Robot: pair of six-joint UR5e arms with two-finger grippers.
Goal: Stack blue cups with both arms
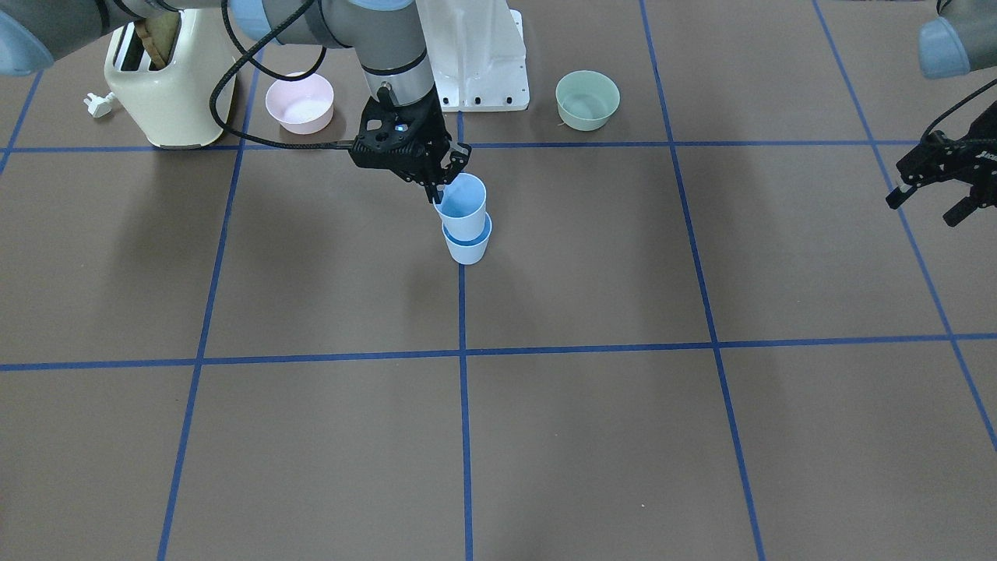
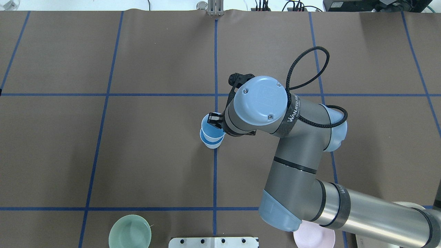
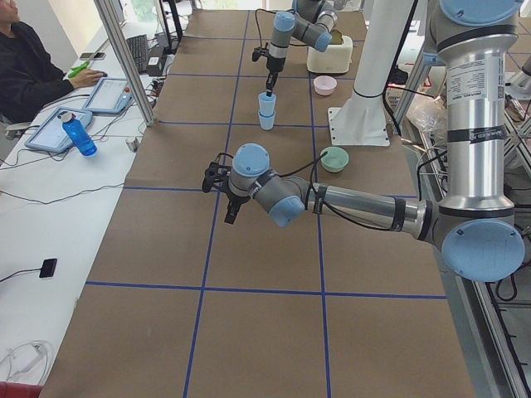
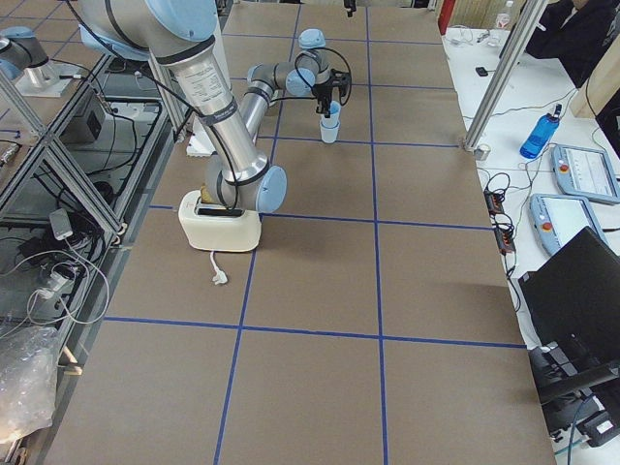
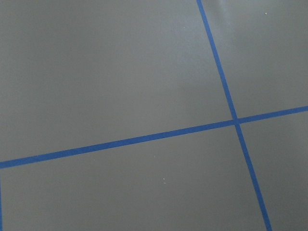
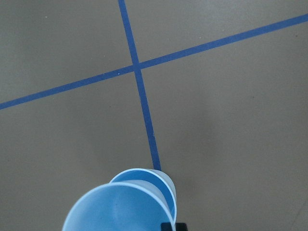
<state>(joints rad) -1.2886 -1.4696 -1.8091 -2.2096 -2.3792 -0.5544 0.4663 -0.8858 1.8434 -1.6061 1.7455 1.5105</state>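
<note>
The upper blue cup (image 1: 461, 204) nests in the lower blue cup (image 1: 468, 248) on the centre tape line (image 1: 463, 312), the right gripper (image 1: 438, 191) pinching its rim (only release seems to remain), the left gripper (image 1: 928, 204) spread and empty.

The upper cup (image 1: 461, 209) sits inside the lower cup (image 1: 467, 246), which stands on a tape line (image 1: 464, 312) near the middle of the table (image 1: 623, 436). The right gripper (image 1: 438, 191) is at the upper cup's rim and appears to pinch it. The left gripper (image 1: 924, 209) hangs well apart, on the robot's left. Behind the cups, the pedestal (image 1: 483, 74) stands between two bowls (image 1: 300, 103) (image 1: 588, 100), with the toaster (image 1: 167, 89) just beside the left-hand one.
</note>
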